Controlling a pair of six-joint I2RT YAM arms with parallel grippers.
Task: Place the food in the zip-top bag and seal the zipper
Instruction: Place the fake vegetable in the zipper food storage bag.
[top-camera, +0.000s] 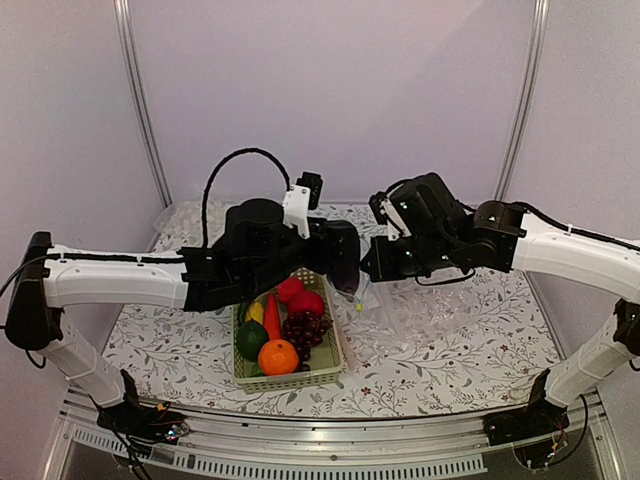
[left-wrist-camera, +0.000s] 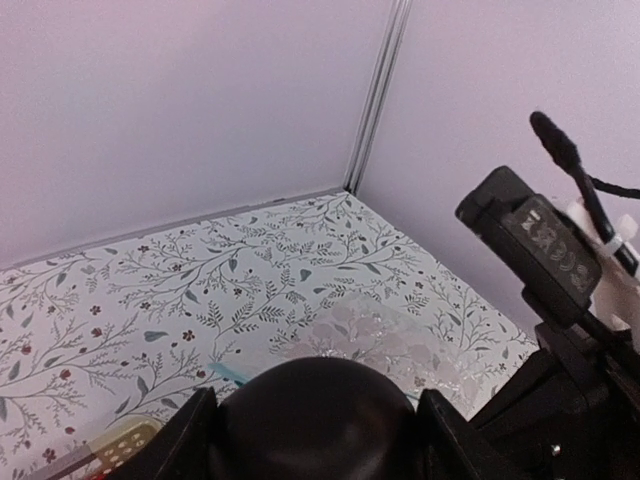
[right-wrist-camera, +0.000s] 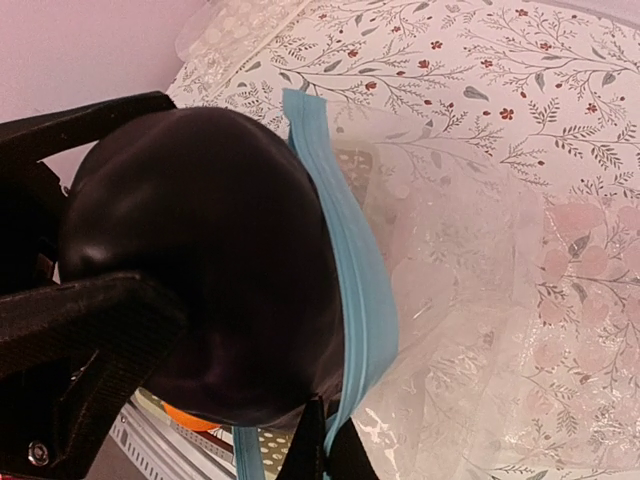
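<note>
— Eggplant (right-wrist-camera: 200, 250), dark and glossy, fills the left half of the right wrist view; what has it?
— Left gripper (left-wrist-camera: 316, 442); its black fingers (left-wrist-camera: 190, 445) stand partly apart and clamp the eggplant from both sides, low centre in the left wrist view.
— And the zip-top bag (right-wrist-camera: 470, 300)?
— Clear, spread over the flowered table (top-camera: 450, 370) right of centre; its light-blue zipper (right-wrist-camera: 352, 290) runs top to bottom along the eggplant's right edge.
— Right gripper (right-wrist-camera: 320, 452)?
— Pinched tight on the zipper at the bottom edge of its own view.
— Other food?
— In the green basket (top-camera: 300, 379), lower centre of the top view: orange (top-camera: 278, 356); grapes (top-camera: 305, 328); red fruit (top-camera: 305, 303); carrot (top-camera: 271, 318); dark green vegetable (top-camera: 251, 340).
</note>
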